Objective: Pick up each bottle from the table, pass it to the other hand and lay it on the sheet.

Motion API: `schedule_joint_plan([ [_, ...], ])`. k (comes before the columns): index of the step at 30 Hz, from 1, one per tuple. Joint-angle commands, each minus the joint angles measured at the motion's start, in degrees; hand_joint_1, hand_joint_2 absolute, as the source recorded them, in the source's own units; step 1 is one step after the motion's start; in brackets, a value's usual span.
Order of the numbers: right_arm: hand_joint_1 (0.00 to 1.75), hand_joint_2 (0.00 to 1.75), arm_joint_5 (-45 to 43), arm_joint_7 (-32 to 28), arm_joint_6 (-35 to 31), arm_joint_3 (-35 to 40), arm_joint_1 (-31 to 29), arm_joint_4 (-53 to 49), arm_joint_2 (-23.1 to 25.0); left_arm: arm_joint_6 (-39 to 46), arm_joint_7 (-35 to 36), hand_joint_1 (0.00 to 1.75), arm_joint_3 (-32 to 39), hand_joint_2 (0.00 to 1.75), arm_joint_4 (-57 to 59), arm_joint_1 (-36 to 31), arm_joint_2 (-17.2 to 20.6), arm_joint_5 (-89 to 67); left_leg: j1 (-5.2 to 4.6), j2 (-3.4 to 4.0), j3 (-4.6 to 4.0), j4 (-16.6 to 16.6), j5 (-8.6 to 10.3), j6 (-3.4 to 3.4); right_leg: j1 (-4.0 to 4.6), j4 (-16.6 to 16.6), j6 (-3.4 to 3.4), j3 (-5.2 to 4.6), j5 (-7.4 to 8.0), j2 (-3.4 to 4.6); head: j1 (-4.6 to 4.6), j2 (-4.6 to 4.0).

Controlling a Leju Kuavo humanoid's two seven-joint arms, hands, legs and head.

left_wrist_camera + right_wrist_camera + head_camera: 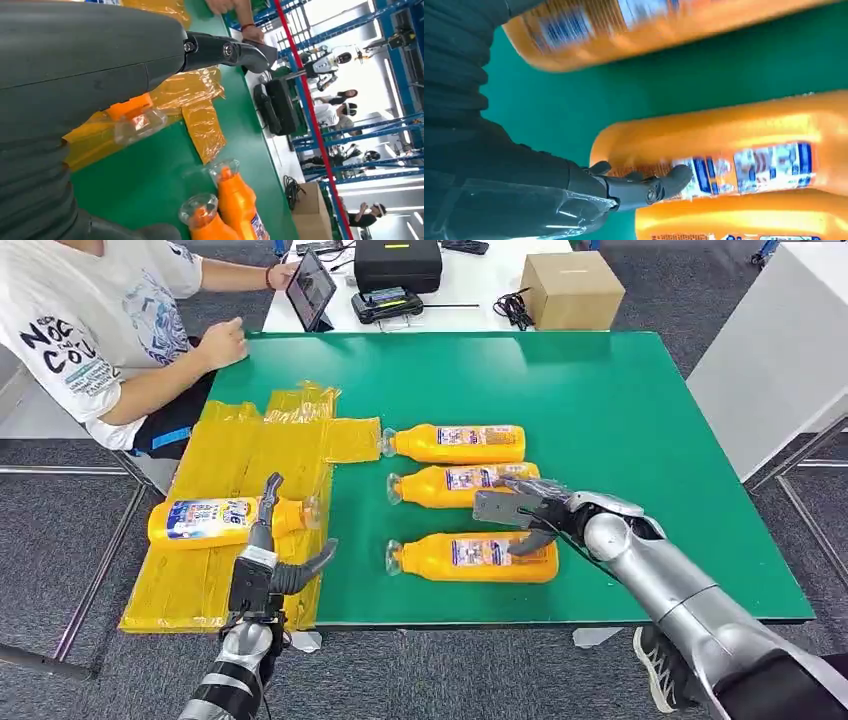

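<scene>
Three orange bottles lie side by side on the green table (620, 400): a far one (455, 443), a middle one (450, 483) and a near one (470, 558). Another orange bottle (215, 520) rests on the yellow sheet (230, 455) at the left. My right hand (525, 515) hovers with fingers apart over the middle bottle's base end, thumb toward the near bottle. In the right wrist view a fingertip (674, 179) lies against the middle bottle's label (769, 165). My left hand (272, 562) stands open just in front of the sheet's bottle, holding nothing; that bottle's clear cap (140, 125) shows beside it.
A person sits at the far left with a hand (225, 342) on the table's corner. Behind the green table, a white table carries a tablet (312, 288), a black case (398, 262) and a cardboard box (572, 288). The green surface to the right is bare.
</scene>
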Motion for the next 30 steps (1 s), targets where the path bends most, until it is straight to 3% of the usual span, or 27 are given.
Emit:
schedule_joint_plan([
  [1, 0.0, 1.75, -2.54, 1.19, 1.36, 8.33, -7.45, 3.94, -0.98, -0.28, -0.13, 0.0, -0.95, 1.75, 4.16, -2.74, 0.21, 0.74, 0.01, 0.09, 0.12, 0.04, -0.07, -0.07, 0.02, 0.05, -0.09, 0.09, -0.05, 0.07, 0.0, 0.0],
  [12, 0.0, 1.75, -2.54, 1.19, 1.36, 8.33, -7.45, 3.94, -0.98, -0.28, -0.13, 0.0, -0.95, 1.75, 4.16, -2.74, 0.21, 0.74, 0.02, 0.09, 0.17, 0.05, -0.09, -0.08, 0.03, 0.06, -0.11, 0.14, -0.08, 0.06, 0.0, 0.0],
  [13, 0.0, 1.75, -7.83, 2.52, 5.59, 14.09, -12.67, 3.35, -1.9, -1.2, -0.33, 0.0, -1.45, 1.75, 4.89, -3.11, -0.06, 1.71, 0.02, 0.05, 0.13, 0.02, -0.06, -0.07, 0.03, 0.02, -0.09, 0.12, -0.05, 0.02, 0.0, 0.0],
  [15, 0.0, 1.75, -13.04, 3.77, 7.7, 18.18, -15.73, 1.93, -3.24, -1.66, -0.66, 0.0, -2.39, 1.75, 5.94, -3.54, -0.19, 1.86, 0.08, 0.06, 0.29, 0.05, -0.14, -0.11, 0.1, 0.0, -0.14, 0.3, -0.11, 0.02, 0.0, 0.0],
  [25, 0.0, 1.75, -17.8, 2.89, -1.79, 19.59, -18.72, -2.0, -4.49, -0.57, -1.48, 0.0, -2.11, 1.75, 1.16, -1.81, 0.28, 2.29, 0.02, 0.14, 0.12, 0.09, -0.11, -0.08, 0.03, 0.09, -0.06, 0.07, -0.04, 0.1, 0.02, 0.0],
  [30, 0.0, 1.75, -17.47, 3.47, -2.64, 19.32, -17.09, -8.41, -6.84, -0.53, -0.86, 0.0, -1.32, 1.75, 1.71, -1.34, 0.42, 1.5, 0.0, 0.01, 0.1, 0.03, -0.05, -0.05, 0.01, 0.04, -0.02, 0.08, -0.03, -0.01, 0.0, 0.0],
])
